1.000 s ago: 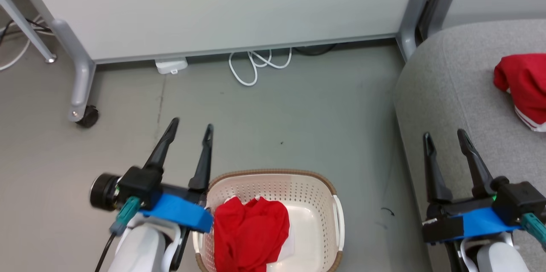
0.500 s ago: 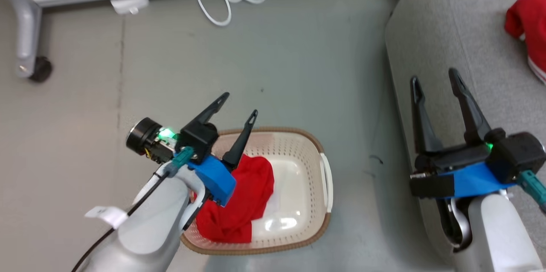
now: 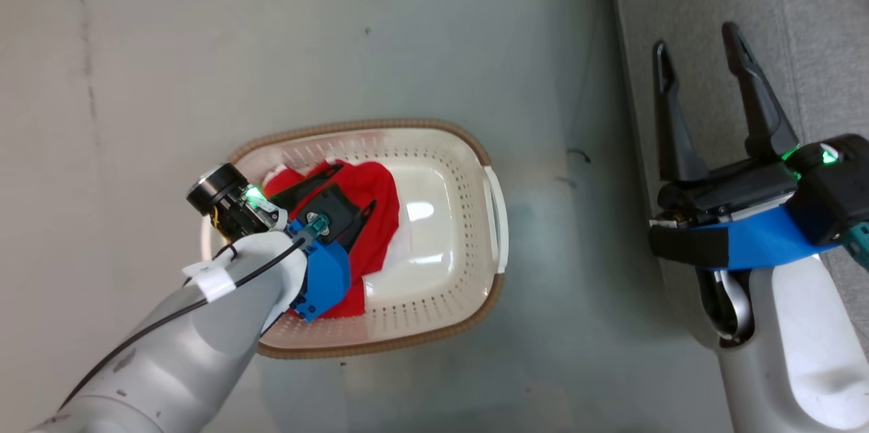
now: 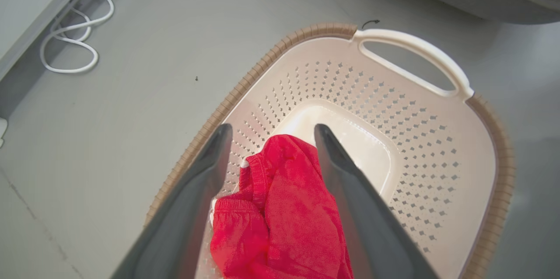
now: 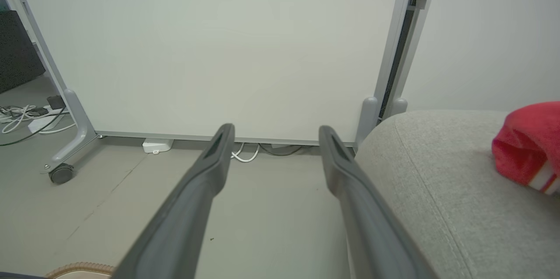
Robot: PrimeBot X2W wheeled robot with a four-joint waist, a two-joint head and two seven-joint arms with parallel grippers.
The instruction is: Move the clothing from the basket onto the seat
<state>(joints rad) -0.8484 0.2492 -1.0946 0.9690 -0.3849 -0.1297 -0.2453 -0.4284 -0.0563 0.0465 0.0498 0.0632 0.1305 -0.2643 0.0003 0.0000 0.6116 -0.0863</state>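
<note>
The cream basket [image 3: 407, 126] with its brown rim stands on the grey floor. A plain red piece of clothing [image 3: 373, 229] is bunched in its left half. My left gripper [image 3: 358, 183] reaches down into the basket, open. In the left wrist view its fingers [image 4: 210, 169] stand on either side of the red clothing [image 4: 284, 209], below the white handle [image 4: 415, 47]. My right gripper [image 3: 698, 39] hovers open and empty over the edge of the grey seat [image 3: 801, 12]. In the right wrist view a second red piece with white stripes [image 5: 529, 148] lies on the seat [image 5: 437, 174].
A white partition panel [image 5: 218, 51] on grey legs with a caster [image 5: 61, 174] stands beyond the floor. White cables [image 4: 70, 47] lie coiled at its foot. The basket's right half [image 3: 434, 229] shows its bare cream bottom with a glare spot.
The head camera has tilted down, so the partition left the view. My left gripper has dropped from beside the basket's rim into the basket, over the red clothing. The right gripper stays open.
</note>
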